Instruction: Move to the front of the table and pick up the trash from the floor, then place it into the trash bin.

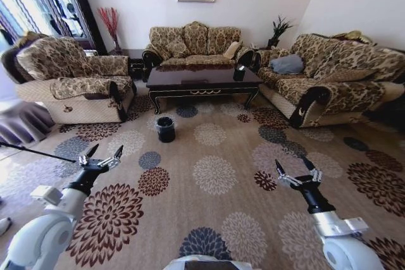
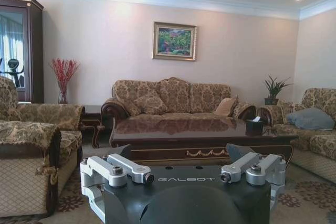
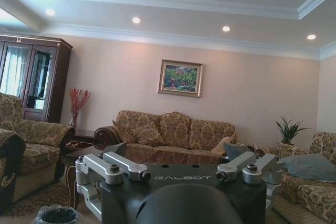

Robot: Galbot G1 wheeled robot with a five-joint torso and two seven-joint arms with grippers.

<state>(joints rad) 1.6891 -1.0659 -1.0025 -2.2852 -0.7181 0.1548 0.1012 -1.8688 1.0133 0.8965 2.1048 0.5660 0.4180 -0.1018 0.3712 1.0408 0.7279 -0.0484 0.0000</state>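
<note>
The dark glossy table (image 1: 201,81) stands far ahead between the sofas, also seen as the table (image 2: 199,136) in the left wrist view. The black trash bin (image 1: 166,129) with its grey liner sits on the patterned floor (image 1: 215,175) near the table's front left corner; the right wrist view catches the bin (image 3: 56,214) low down. I cannot make out any trash on the carpet from here. My left gripper (image 1: 102,153) and right gripper (image 1: 295,169) both hover open and empty over the carpet, well short of the table.
An armchair (image 1: 69,80) flanks the table on the left and a long sofa (image 1: 335,80) on the right, with another sofa (image 1: 195,43) behind. A black tissue box (image 1: 239,73) sits on the table. Wide open carpet lies between me and the table.
</note>
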